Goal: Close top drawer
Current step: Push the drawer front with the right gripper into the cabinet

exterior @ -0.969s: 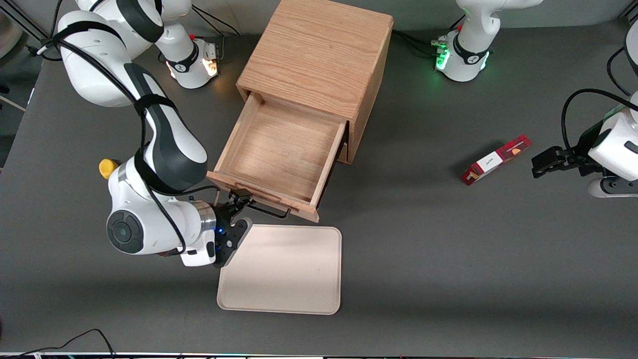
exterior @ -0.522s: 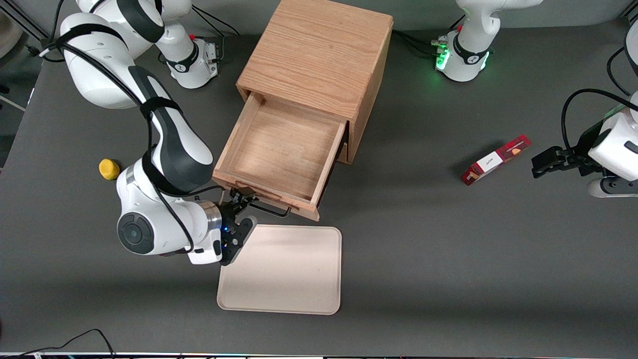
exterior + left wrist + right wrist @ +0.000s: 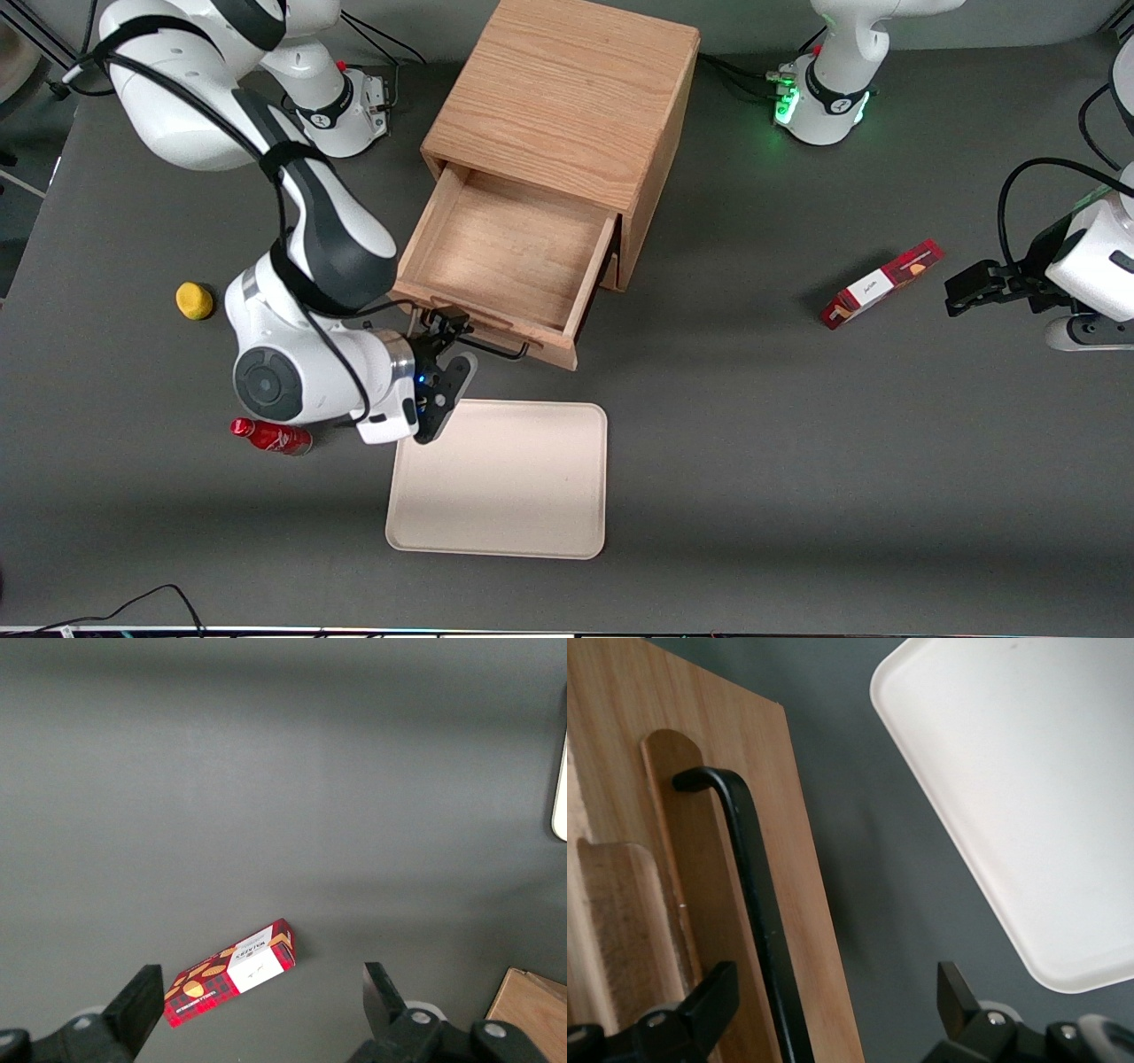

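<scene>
The shallow light-oak top drawer (image 3: 505, 266) is seen pulled well out of the oak cabinet (image 3: 567, 97). The right arm's gripper (image 3: 447, 341) is held at its front panel, fingers spread wide, gripping nothing, astride the thin black bar handle (image 3: 757, 904), whose long axis runs along the panel.
</scene>
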